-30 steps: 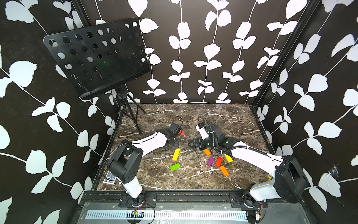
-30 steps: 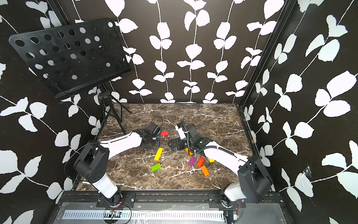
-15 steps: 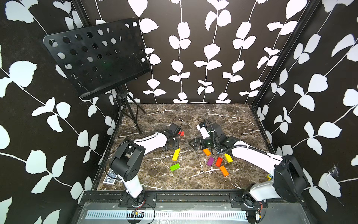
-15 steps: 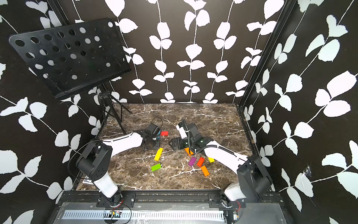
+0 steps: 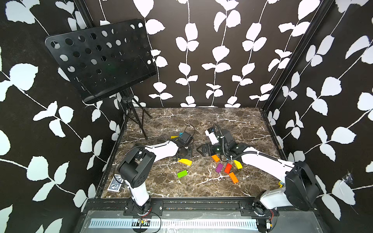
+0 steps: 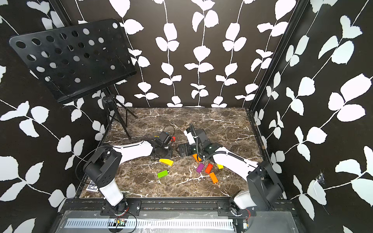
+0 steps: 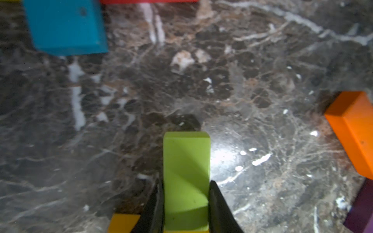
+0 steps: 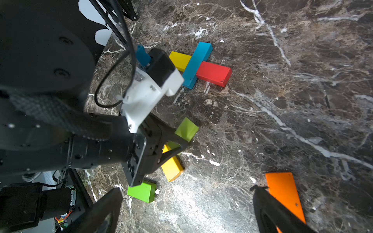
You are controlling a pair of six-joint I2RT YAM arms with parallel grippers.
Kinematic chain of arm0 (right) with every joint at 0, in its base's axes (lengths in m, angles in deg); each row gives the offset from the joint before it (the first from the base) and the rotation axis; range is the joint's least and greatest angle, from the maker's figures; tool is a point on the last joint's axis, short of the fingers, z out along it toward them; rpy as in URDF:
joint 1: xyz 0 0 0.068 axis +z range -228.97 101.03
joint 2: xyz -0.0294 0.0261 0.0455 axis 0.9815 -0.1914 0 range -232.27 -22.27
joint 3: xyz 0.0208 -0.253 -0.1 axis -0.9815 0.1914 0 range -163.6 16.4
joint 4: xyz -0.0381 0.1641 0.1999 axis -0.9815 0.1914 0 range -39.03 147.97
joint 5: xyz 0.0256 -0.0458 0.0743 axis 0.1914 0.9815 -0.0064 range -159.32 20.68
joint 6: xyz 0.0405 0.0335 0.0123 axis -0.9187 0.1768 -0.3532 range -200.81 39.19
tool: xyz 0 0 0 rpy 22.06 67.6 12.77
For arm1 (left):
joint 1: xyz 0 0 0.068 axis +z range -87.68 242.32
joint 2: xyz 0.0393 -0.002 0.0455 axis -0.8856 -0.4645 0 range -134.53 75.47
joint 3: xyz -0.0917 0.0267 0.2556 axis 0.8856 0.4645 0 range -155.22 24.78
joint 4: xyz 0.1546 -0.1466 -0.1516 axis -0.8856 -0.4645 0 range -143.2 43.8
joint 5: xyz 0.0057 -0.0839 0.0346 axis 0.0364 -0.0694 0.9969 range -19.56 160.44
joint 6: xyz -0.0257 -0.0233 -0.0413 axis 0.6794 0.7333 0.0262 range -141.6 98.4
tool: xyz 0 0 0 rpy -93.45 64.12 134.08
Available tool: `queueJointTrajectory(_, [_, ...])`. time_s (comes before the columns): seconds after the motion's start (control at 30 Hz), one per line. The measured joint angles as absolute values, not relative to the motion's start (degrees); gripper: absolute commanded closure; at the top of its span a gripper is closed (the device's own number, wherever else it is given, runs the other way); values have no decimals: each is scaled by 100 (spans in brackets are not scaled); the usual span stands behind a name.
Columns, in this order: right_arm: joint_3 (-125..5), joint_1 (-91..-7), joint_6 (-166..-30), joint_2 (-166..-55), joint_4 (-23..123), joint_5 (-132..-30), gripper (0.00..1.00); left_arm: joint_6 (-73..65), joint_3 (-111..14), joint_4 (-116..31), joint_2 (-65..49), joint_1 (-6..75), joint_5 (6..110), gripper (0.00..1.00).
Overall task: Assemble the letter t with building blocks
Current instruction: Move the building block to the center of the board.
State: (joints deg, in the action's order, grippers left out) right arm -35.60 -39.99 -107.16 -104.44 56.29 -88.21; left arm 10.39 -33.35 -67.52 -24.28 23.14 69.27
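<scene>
Long yellow wooden bar [image 5: 184, 161], lengthwise a second ago, now lies crosswise; left claw [image 7: 185, 183] clenches a lime-green block [image 7: 185, 161] near the letter t [image 8: 196, 64], only a blue-yellow-red cross on the marble counter [image 5: 201, 121]; stem, foot outstanding; right claw [image 8: 185, 195] released, empty.

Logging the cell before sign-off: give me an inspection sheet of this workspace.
Surface: dark veined marble tabletop.
Job's things: yellow block and red block flank a blue bar; loose blocks scattered near the arms.
Clutter: patterned card by the left arm's base.
Grippers: left gripper shut on a green block; right gripper open, empty.
Cables: black cable loops over the left wrist; ribbed hose on the right arm.
Surroundings: music stand, leaf-patterned walls.
</scene>
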Motion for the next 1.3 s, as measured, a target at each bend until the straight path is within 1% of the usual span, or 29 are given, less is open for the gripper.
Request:
queueJointTrajectory(0.37, [-3560,-4001,-10716,-10446,5594,-8819,1,833,-3445,-6994,-2478,2609,7225,78])
queueJointTrajectory(0.63, [-3560,-4001,-10716,-10459,5592,-8824,1,842,-3305,-6846,-2438,2609,7177,78])
queueJointTrajectory(0.83, [-3560,-4001,-10729,-10588,5565,-8874,1,947,-2883,-6898,-2036,2450,7153,77])
queueJointTrajectory(1.0, [-3560,-4001,-10760,-10649,5485,-8955,1,1032,-2778,-7053,-1879,2249,7153,75])
queueJointTrajectory(1.13, [-3563,-4001,-10760,-10656,5465,-8977,1,986,-2933,-7226,-1951,2273,7271,74])
queueJointTrajectory(1.3, [-3563,-4003,-10757,-10658,5465,-8972,1,853,-3377,-7263,-2375,2535,7336,74])
